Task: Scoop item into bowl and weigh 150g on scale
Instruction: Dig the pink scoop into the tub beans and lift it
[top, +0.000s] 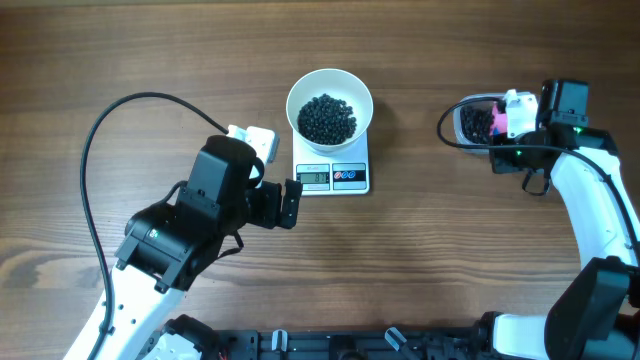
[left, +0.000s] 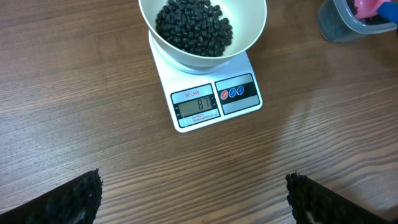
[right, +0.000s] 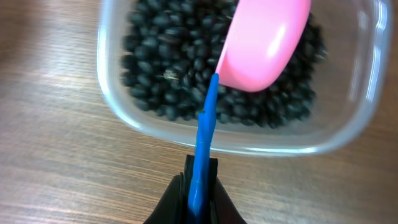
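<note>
Right pincer (right: 200, 186) clamped on thin blue handle (right: 204, 130) of pink scoop (right: 264, 43) over clear tub (right: 249, 142); left pincer (left: 196, 199) spread apart. Round black beans (top: 327, 118) in smooth white bowl (top: 299, 98) on flat scale (top: 332, 178).

Overhead looks straight down on worktop (top: 450, 260). Left wrist faces scale (left: 199, 102), shared with overhead; right wrist close over tub (right: 236, 142).

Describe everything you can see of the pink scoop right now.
The scoop looks like smooth plastic: a rounded pink bowl on a thin blue handle. The right gripper is shut on the handle's near end. The pink bowl sits over the clear tub, down among or just above the black beans; whether it touches them is unclear. What it holds cannot be seen from this angle.
</note>
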